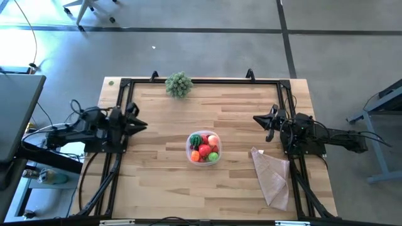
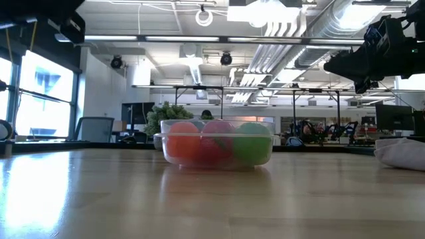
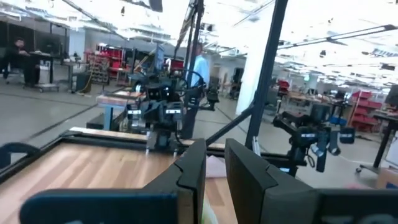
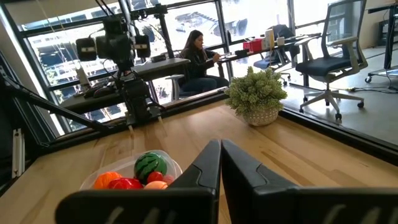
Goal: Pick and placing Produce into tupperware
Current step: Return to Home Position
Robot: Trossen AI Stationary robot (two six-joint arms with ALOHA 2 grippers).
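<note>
**Position of the container.** The tupperware [image 1: 188, 149] stood on the bench [image 1: 157, 182] at about mid-width, somewhat nearer the near edge than the far edge. The produce [image 1: 204, 150] lay inside it: red, orange, green and striped green pieces, filling it to about the rim. The high view showed no loose piece elsewhere on the bench.

**Position of the pincers.** The left pincer [image 1: 142, 123] stood at the left edge and pointed inward across the bench. Its fingers showed a narrow gap and held nothing. The right pincer [image 1: 257, 119] stood at the right edge and pointed inward. Its fingers were closed almost to touching and held nothing.

**Governing relation.** The tupperware lay between the two pincers and well apart from both. From each one it lay inward and slightly toward the near edge. The right pincer appeared marginally the nearer. The container is roughly square, so it has no long axis to align with.

**Assessment.** With all visible produce in the container and both pincers empty, the placing work appeared complete. Any remaining move would be a return to rest.

**Other items.** A plant clump [image 1: 179, 84] stood at the far edge. A tan cloth [image 1: 273, 179] lay near the right edge, beside the right arm.
</note>
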